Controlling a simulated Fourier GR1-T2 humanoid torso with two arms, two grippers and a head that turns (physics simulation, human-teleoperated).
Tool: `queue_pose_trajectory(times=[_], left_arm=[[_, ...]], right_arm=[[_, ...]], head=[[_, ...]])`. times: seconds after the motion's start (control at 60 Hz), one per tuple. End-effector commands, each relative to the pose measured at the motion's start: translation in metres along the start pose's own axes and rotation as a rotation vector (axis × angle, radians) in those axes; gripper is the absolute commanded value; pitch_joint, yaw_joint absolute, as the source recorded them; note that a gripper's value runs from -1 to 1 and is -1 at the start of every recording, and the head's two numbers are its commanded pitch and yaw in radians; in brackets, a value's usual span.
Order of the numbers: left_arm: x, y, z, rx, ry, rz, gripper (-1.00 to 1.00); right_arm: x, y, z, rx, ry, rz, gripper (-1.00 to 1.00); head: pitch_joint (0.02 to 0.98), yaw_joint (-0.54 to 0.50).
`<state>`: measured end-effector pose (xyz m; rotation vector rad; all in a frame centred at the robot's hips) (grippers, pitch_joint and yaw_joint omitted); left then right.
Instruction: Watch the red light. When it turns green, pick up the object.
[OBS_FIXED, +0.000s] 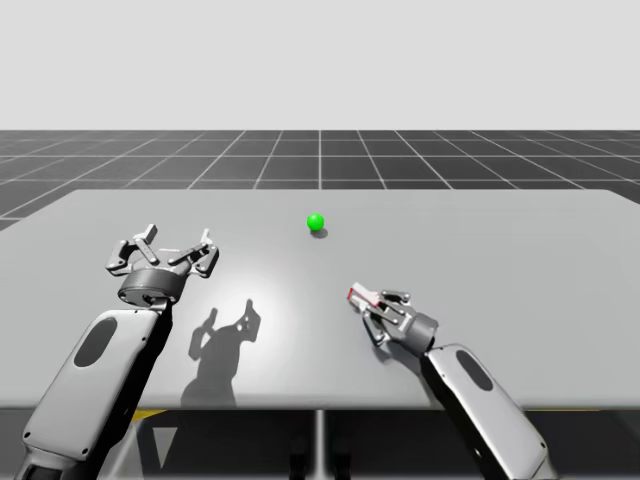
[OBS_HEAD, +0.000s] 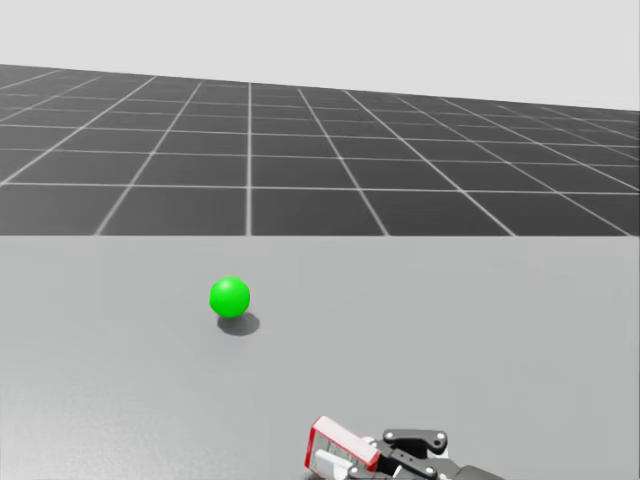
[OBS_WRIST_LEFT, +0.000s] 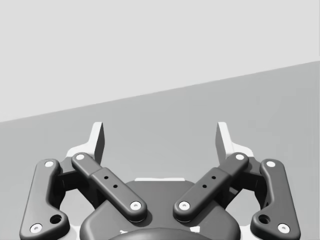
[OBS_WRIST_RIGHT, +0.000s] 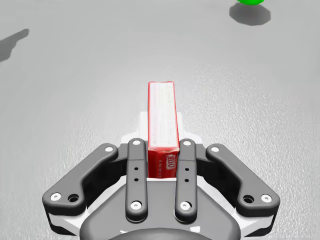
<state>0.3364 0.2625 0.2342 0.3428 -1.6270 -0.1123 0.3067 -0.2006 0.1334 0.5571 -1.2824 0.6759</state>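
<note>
Grasp looks made: with the light (OBS_FIXED: 316, 222) green, our right gripper (OBS_WRIST_RIGHT: 161, 148) pinches the slim red box (OBS_WRIST_RIGHT: 162, 110) from both sides down near the table (OBS_FIXED: 500, 250), our left gripper (OBS_WRIST_LEFT: 160, 137) hangs spread, so next we judge a steady lift is needed.

Matt grainy table (OBS_FIXED: 500, 230), smooth green light (OBS_FIXED: 316, 222), matt red box (OBS_WRIST_RIGHT: 162, 115)

A plain grey table (OBS_FIXED: 500, 250) spans the scene; beyond the table's far edge stretches a dark gridded floor (OBS_FIXED: 450, 160).
</note>
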Motion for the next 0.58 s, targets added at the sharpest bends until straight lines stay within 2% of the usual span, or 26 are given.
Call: queue_pose_trajectory(times=[0.017, 0.133, 0.3, 0.317, 0.367, 0.433, 0.467, 0.583], left_arm=[[0.000, 0.000, 0.000, 0.000, 0.000, 0.000, -1.00], [-0.001, 0.000, 0.000, -0.002, 0.000, 0.000, -1.00], [-0.001, 0.000, 0.000, -0.003, 0.000, 0.000, -1.00], [-0.001, 0.000, 0.000, -0.003, 0.001, -0.001, -1.00], [-0.001, 0.000, -0.001, -0.003, 0.000, -0.001, -1.00], [0.000, 0.000, -0.001, -0.003, 0.000, -0.001, -1.00], [0.000, 0.000, -0.001, -0.002, 0.000, -0.001, -1.00], [0.000, 0.000, -0.001, -0.002, 0.001, -0.001, -1.00]], right_arm=[[0.022, -0.011, 0.002, -0.097, -0.069, 0.024, 1.00], [0.042, -0.014, 0.008, -0.127, -0.121, 0.049, 1.00], [0.087, -0.017, 0.015, -0.168, -0.208, 0.108, 1.00], [0.097, -0.017, 0.016, -0.177, -0.228, 0.125, 1.00], [0.107, -0.017, 0.018, -0.186, -0.253, 0.148, 1.00], [0.130, -0.014, 0.024, -0.210, -0.313, 0.201, 1.00], [0.137, -0.012, 0.026, -0.212, -0.332, 0.207, 1.00], [0.173, -0.004, 0.040, -0.242, -0.426, 0.268, 1.00]], head=[[0.459, -0.15], [0.460, -0.15], [0.459, -0.15], [0.458, -0.15], [0.458, -0.15], [0.456, -0.15], [0.455, -0.15], [0.452, -0.15]])
